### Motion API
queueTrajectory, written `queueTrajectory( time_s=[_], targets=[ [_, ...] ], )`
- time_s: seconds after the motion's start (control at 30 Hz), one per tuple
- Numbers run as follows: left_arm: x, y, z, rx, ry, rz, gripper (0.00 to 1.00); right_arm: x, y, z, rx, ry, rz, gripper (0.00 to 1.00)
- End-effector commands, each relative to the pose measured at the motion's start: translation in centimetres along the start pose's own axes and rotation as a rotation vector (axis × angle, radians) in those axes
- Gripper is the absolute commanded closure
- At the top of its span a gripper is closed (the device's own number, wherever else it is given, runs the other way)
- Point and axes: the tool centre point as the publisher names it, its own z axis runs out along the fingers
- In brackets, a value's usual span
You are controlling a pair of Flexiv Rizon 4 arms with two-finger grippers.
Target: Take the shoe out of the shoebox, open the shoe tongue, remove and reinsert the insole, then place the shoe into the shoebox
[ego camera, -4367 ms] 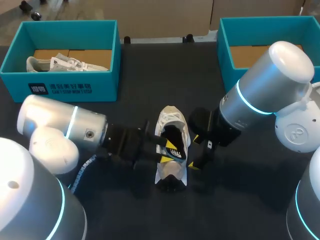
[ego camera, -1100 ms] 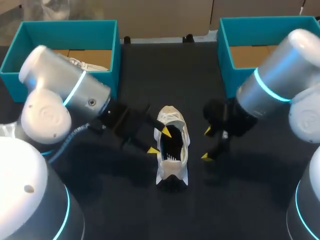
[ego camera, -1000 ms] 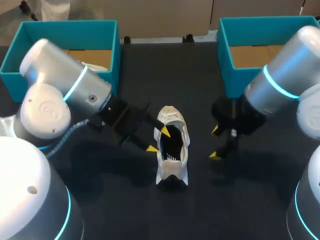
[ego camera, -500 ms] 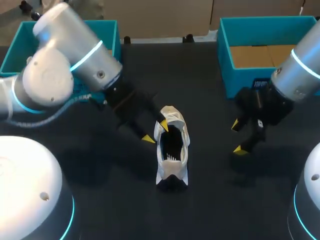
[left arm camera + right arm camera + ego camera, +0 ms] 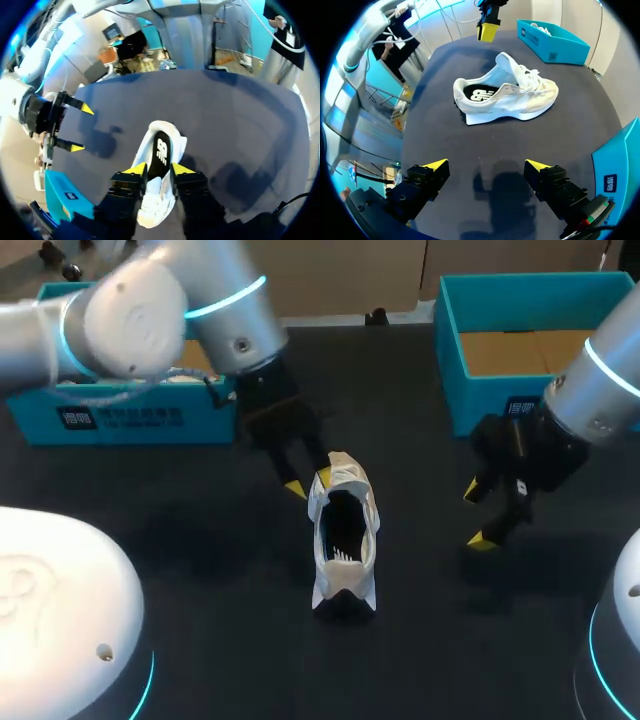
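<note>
A white lace-up sneaker with black insole (image 5: 343, 540) lies mid-table. The left gripper (image 5: 307, 485) hangs over its toe, parted, empty. The right gripper (image 5: 478, 515) is spread wide, empty, well apart. The left arm (image 5: 170, 310) covers 1 teal shoebox (image 5: 120, 420); another teal shoebox (image 5: 480, 400) stands behind the right gripper.

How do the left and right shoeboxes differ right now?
The left shoebox holds a white shoe; the right shoebox shows only bare cardboard. In the head view the left arm covers much of the left shoebox; the right shoebox is mostly exposed. Both are teal and open-topped.
</note>
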Motion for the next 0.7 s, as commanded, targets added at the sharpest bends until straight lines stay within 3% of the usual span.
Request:
queueTrajectory(
  time_s=[0.03,0.53,0.7],
  targets=[
    [-0.3,-0.3,-1.0,-0.051,0.512,0.058,1.00,0.1,-0.1,0.0,0.001,-0.003,0.000,0.00],
    [-0.3,-0.3,-1.0,-0.051,0.512,0.058,1.00,0.1,-0.1,0.0,0.001,-0.003,0.000,0.00],
    [-0.2,-1.0,0.9,-0.053,0.538,0.156,1.00,0.0,-1.2,-1.8,-0.020,-0.052,0.035,0.00]
  ],
)
